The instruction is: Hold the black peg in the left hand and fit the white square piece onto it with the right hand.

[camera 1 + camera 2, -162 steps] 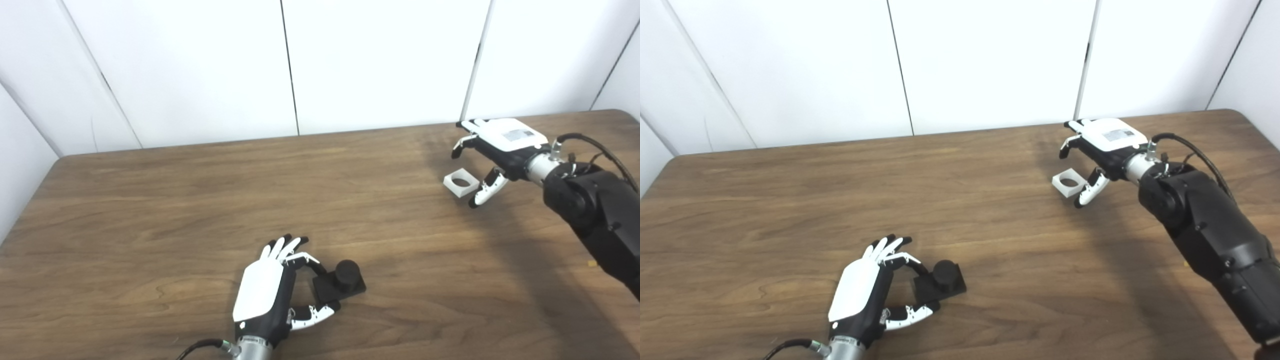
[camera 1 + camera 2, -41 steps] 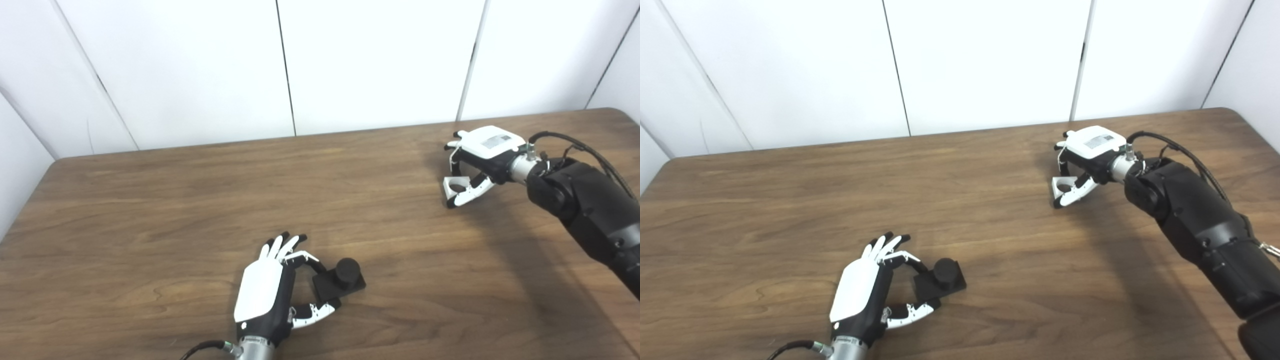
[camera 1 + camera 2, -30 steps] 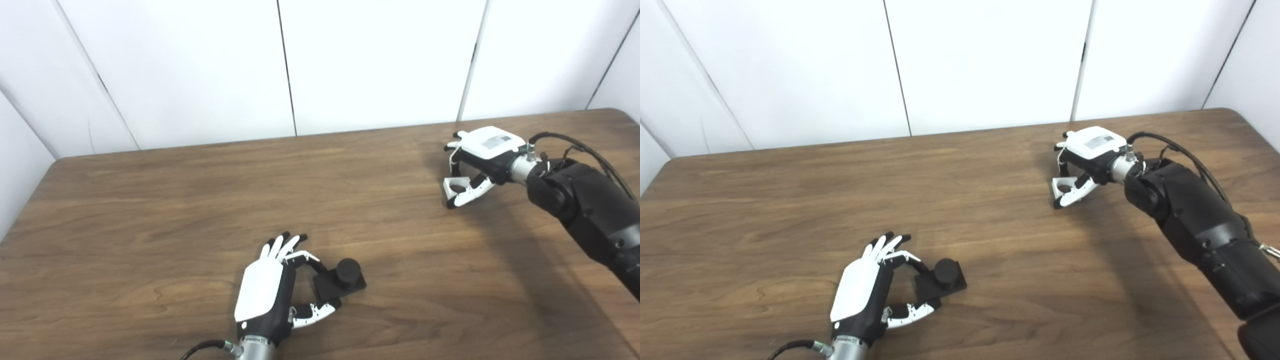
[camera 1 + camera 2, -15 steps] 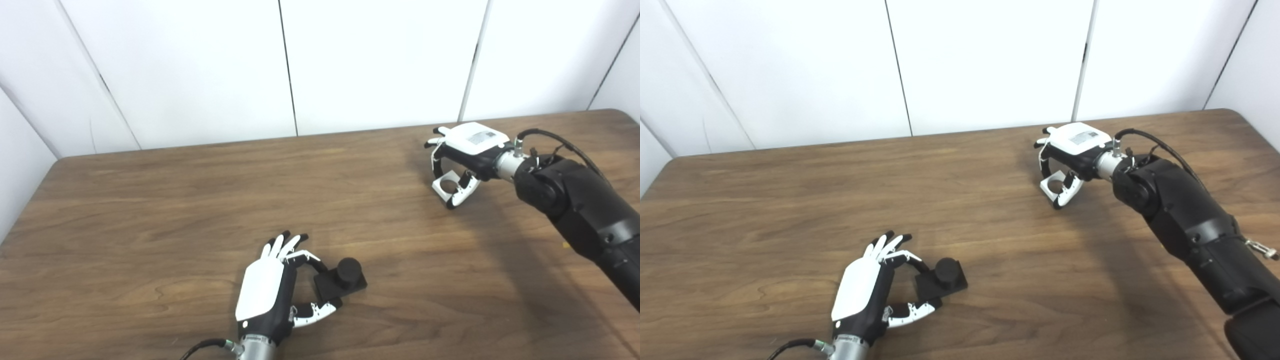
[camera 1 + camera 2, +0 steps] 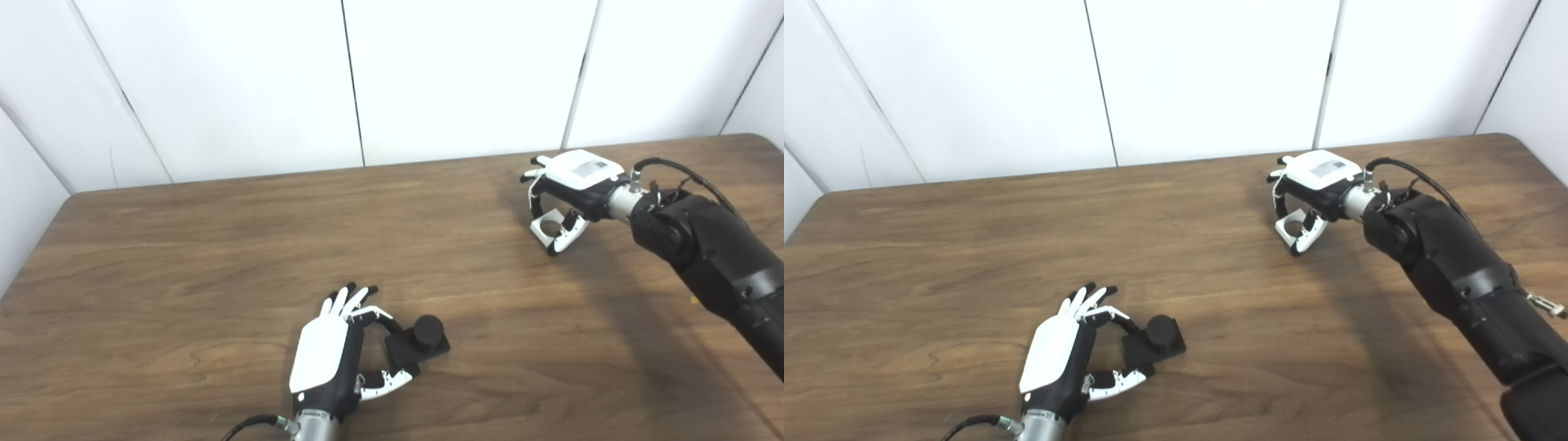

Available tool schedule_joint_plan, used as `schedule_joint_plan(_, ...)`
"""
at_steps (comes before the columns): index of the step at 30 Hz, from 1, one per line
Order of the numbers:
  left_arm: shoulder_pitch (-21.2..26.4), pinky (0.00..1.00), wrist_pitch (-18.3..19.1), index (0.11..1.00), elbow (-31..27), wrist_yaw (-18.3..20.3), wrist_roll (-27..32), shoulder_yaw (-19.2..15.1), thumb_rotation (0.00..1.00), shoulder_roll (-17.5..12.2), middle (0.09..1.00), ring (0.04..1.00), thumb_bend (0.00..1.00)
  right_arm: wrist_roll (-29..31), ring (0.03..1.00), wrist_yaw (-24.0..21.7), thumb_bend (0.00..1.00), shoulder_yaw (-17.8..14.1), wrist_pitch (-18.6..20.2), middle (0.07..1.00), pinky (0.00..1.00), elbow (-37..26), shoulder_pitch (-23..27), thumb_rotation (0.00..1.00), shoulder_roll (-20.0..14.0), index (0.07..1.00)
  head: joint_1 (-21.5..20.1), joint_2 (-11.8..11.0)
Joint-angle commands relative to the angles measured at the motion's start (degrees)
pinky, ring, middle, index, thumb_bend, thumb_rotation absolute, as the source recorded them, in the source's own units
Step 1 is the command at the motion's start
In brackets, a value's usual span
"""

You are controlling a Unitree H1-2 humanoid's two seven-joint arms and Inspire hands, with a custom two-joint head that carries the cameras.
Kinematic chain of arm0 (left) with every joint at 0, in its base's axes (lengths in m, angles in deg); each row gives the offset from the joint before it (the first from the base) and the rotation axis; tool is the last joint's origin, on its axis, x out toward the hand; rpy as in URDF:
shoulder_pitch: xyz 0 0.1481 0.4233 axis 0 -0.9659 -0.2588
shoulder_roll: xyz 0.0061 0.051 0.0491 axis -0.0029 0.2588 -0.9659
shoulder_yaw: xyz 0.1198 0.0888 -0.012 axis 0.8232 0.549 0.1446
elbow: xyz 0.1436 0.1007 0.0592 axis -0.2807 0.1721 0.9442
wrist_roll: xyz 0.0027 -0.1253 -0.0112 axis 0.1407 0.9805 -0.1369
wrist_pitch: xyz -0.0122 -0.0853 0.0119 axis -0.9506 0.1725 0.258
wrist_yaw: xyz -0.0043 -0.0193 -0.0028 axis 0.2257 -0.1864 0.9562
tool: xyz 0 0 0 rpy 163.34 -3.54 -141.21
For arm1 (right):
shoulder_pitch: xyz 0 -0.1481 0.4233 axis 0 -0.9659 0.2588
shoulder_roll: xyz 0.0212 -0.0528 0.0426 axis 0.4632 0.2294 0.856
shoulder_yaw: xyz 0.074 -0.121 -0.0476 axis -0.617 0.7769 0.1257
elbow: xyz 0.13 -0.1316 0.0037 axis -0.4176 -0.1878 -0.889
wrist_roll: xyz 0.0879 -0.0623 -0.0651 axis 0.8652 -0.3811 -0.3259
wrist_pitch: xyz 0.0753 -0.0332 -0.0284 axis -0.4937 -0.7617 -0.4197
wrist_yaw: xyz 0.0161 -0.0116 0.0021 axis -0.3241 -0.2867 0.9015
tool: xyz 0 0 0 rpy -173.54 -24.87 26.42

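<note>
Bright, even light from above, no glare on the matte table (image 5: 184, 245). Soft shadows: dark patch under right arm (image 5: 704, 251), smaller one beside black peg (image 5: 422, 340). Pics a bit soft w/ light compression blur; wall panels (image 5: 465, 79) nearly overexposed
</note>
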Motion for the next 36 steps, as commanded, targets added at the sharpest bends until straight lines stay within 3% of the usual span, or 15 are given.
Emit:
schedule_joint_plan(1,-0.49,1.0,0.01,0.506,0.4,-0.66,-0.82,-0.04,0.15,2.01,0.906,0.98,0.52,-0.75,0.993,0.71,0.53,-0.54,0.16,0.897,0.9,-0.14,1.25,0.15,-1.47,0.486,-0.09,0.03)
schedule_joint_plan(7,-0.59,1.0,0.1,0.506,0.54,-0.89,-0.93,0.09,0.15,2.2,0.904,0.976,0.52,-0.45,1.0,0.96,0.52,-1.54,-0.04,0.901,0.93,-2.99,0.91,0.16,-2.02,0.486,-0.39,-0.01)
schedule_joint_plan(22,-0.65,1.0,0.04,0.51,1.36,-1.43,-0.62,0.39,0.14,2.57,0.906,0.982,0.52,2.9,1.0,-3.53,0.52,-6.11,0.93,0.904,0.95,-12.84,0.0,0.16,-2.01,0.487,-0.52,-0.17)
schedule_joint_plan(36,-0.87,1.0,-0.15,0.501,1.91,-2.47,-1.08,0.68,0.14,2.62,0.898,0.971,0.53,4.51,1.0,-6.94,0.52,-8.02,1.45,0.898,0.94,-20.21,-1.59,0.16,-1.34,0.486,-0.28,-0.18)
